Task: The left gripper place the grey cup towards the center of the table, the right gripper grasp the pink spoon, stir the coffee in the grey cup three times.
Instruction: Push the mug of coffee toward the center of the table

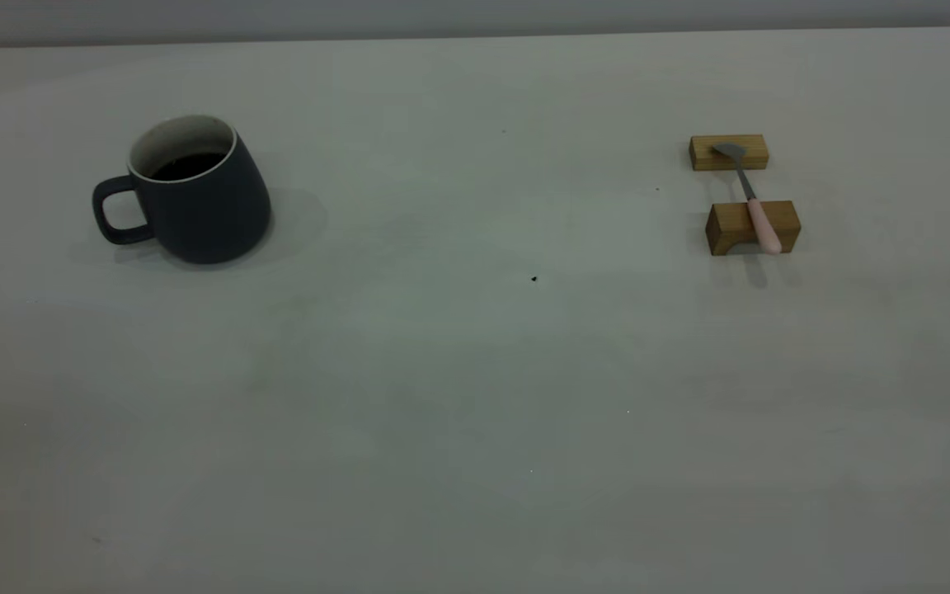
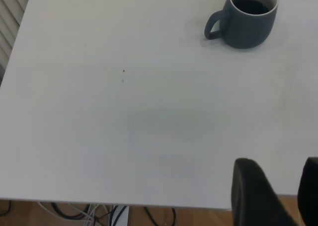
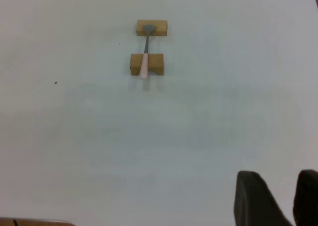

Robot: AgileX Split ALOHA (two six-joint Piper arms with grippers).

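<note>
The grey cup stands upright at the table's left side, handle pointing left, with dark coffee inside. The pink spoon lies at the right across two wooden blocks, its metal bowl on the far block and its pink handle over the near one. Neither gripper appears in the exterior view. In the left wrist view the left gripper is open and empty at the table's edge, far from the grey cup. In the right wrist view the right gripper is open and empty, well short of the pink spoon.
The far wooden block and the near, notched block carry the spoon. A tiny dark speck marks the table's middle. Cables hang below the table edge in the left wrist view.
</note>
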